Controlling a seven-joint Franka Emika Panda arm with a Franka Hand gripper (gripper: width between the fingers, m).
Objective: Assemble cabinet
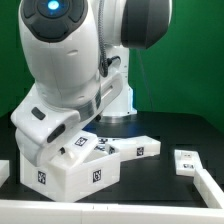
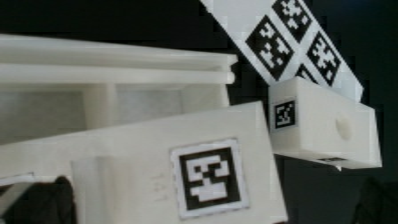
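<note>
A black desk point(image 1: 175, 128) is shown in front of a green backdrop point(image 1: 195, 50). The cabinet's main part, a white plastic box point(image 1: 70, 172), is placed on the desk toward the exterior view's left. Two black-and-white square tags are seen, one on each of two adjoining side faces. A large glossy white robot arm point(image 1: 60, 60) is bent down over this box, with its wrist set just above the box's top.

The jaws are spread wide. Nothing is seen held between them. Whether the box is touched cannot be told, since the fingertips are hidden.

A small tagged white block point(image 1: 140, 148) is laid near the box, toward the exterior view's right. A tagged white panel point(image 1: 187, 160) and another white piece point(image 1: 212, 185) are laid well apart from the box, near the exterior view's right edge.

In the wrist view the box is seen close up, as open compartments with a tagged panel lying tilted across them. The small block is seen beside it, and the marker board point(image 2: 285, 40), printed with several tags, is seen beyond.
</note>
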